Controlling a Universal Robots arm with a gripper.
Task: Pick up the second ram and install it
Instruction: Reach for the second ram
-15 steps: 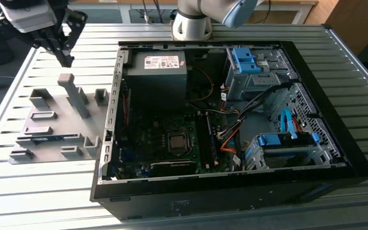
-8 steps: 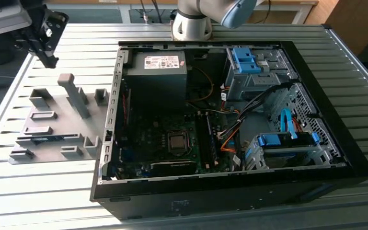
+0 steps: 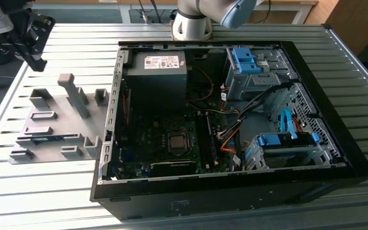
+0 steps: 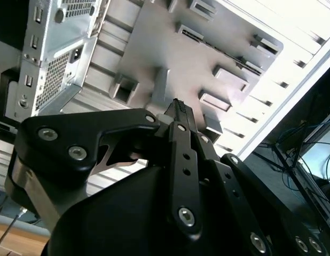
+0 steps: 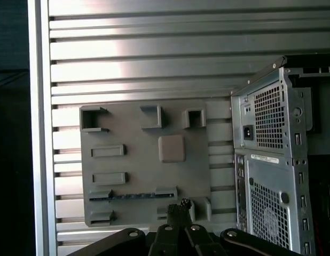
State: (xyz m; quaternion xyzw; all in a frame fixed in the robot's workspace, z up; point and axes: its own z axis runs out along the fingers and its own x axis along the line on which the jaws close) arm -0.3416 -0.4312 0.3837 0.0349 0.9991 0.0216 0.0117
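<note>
I've got the slatted table carrying the open case with the grey tray just beside it. My gripper hangs above the tray, jaws closed on nothing. The ram stands on edge in a tray slot. I judge it light, stiff and fragile; I'd pinch its flat faces mid-length, clear of the contacts

One open computer case; one grey tray; one ram stick in tray; two blue drive brackets; one power supply
</note>
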